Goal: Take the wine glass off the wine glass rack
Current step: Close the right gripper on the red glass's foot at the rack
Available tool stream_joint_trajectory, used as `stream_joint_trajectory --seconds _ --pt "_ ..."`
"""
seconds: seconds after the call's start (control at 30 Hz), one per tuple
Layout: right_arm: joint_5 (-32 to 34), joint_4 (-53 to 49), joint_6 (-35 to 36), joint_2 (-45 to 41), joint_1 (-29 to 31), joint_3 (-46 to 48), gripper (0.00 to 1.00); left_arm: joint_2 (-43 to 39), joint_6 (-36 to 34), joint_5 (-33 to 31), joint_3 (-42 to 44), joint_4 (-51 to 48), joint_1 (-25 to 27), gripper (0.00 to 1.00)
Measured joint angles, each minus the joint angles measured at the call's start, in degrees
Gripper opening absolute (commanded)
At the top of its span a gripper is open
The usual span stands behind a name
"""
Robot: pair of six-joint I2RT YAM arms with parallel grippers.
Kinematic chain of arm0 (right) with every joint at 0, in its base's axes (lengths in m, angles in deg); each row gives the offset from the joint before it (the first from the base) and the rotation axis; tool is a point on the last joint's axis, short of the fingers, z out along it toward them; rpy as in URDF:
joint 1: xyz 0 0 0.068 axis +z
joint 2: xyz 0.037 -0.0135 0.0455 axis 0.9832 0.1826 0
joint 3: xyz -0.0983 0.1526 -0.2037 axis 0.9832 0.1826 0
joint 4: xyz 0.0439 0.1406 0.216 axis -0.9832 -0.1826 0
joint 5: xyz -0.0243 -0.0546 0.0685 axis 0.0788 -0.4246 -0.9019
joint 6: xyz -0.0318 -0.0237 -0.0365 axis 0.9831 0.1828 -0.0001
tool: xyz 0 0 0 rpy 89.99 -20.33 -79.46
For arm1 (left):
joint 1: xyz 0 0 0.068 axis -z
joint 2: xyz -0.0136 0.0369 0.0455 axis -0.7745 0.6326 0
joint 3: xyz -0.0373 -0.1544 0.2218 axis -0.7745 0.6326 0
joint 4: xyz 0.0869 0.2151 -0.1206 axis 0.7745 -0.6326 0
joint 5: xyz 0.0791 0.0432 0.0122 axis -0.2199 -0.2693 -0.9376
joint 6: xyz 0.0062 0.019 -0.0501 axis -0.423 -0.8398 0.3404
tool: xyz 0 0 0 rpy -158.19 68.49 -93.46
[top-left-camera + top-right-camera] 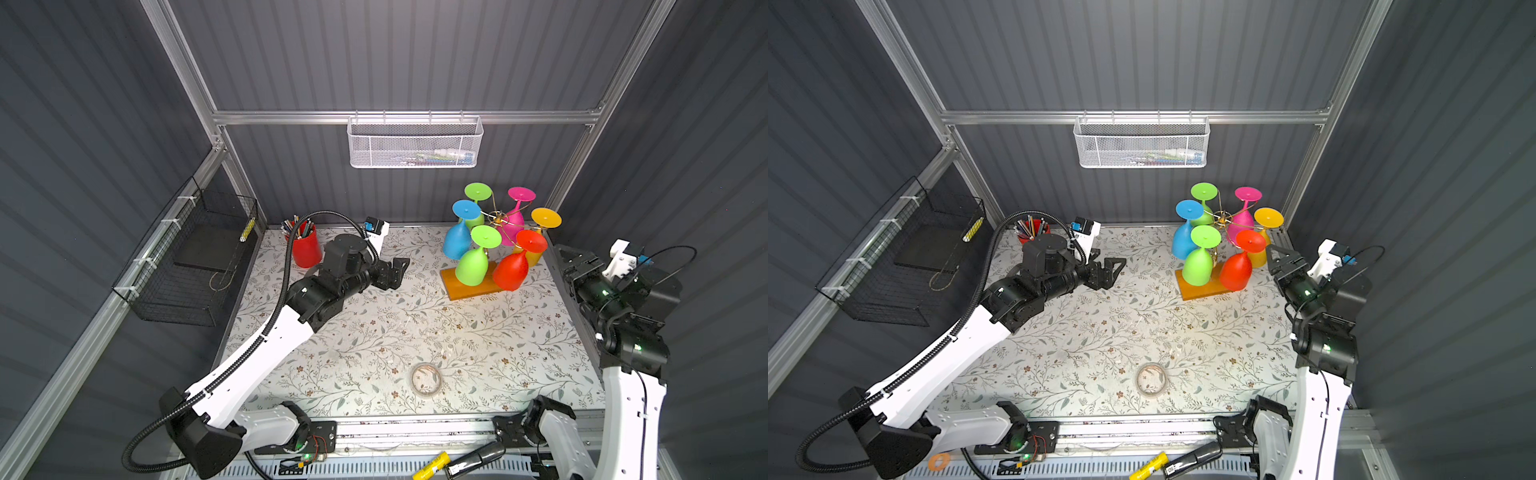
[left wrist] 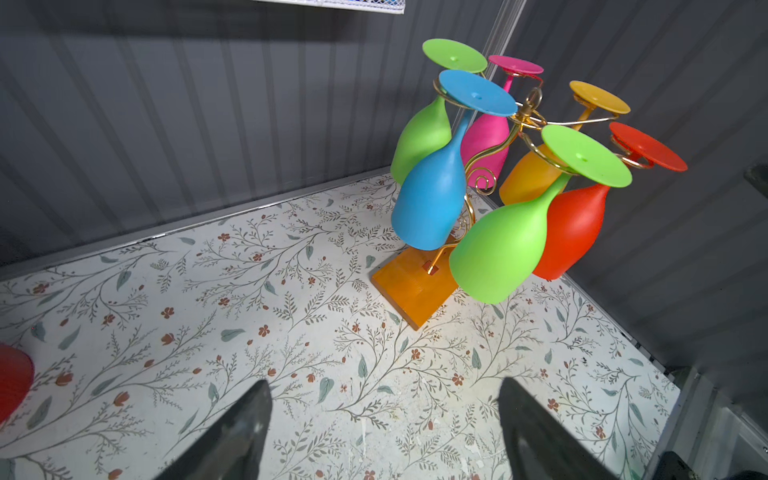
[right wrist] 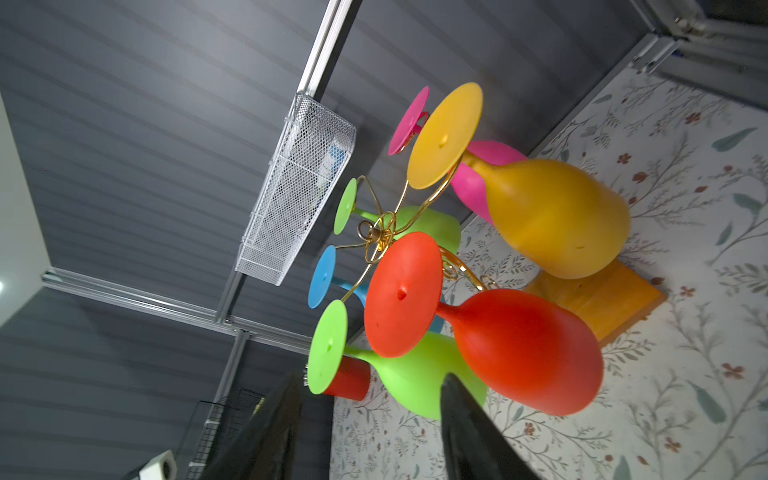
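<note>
In both top views the wine glass rack (image 1: pixel 455 286) stands back right on the floral mat (image 1: pixel 374 332), 6 wine glasses (image 1: pixel 471 266) hanging bowl-down. Left wrist: left gripper (image 2: pixel 382 386) spread wide, empty, well short of the rack. Right wrist: right gripper (image 3: pixel 374 378) parted, pinching nothing, red glass (image 3: pixel 519 349) close by.

We see the wine glass rack (image 2: pixel 409 286) in gold wire on an orange-brown base. It carries a blue glass (image 1: pixel 456 243), a red glass (image 1: pixel 511 270), a pink glass (image 1: pixel 515 226), a yellow glass (image 1: pixel 545 217), a near green glass (image 1: pixel 471 266) and a far green glass (image 1: pixel 478 192). The surface (image 1: pixel 374 332) is white, patterned with grey-green leafy vines and small rust flowers. Far left is a red cup (image 1: pixel 306 251); the walls (image 1: pixel 415 62) are dark grey.
</note>
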State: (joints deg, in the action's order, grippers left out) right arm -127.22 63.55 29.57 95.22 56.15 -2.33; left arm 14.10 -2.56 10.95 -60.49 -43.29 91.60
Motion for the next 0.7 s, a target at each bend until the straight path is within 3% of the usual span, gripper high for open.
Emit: stream_joint_trajectory --seconds 0.37,0.7 --pt "-4.90 5.09 -4.39 6.01 -0.42 0.87 0.47 -3.98 -5.42 3.39 12.46 6.93 0.09 0.86" --pt "-6.12 5.33 -4.81 8.02 -0.42 0.87 0.42 -5.38 -5.66 3.37 12.85 9.03 0.11 0.86"
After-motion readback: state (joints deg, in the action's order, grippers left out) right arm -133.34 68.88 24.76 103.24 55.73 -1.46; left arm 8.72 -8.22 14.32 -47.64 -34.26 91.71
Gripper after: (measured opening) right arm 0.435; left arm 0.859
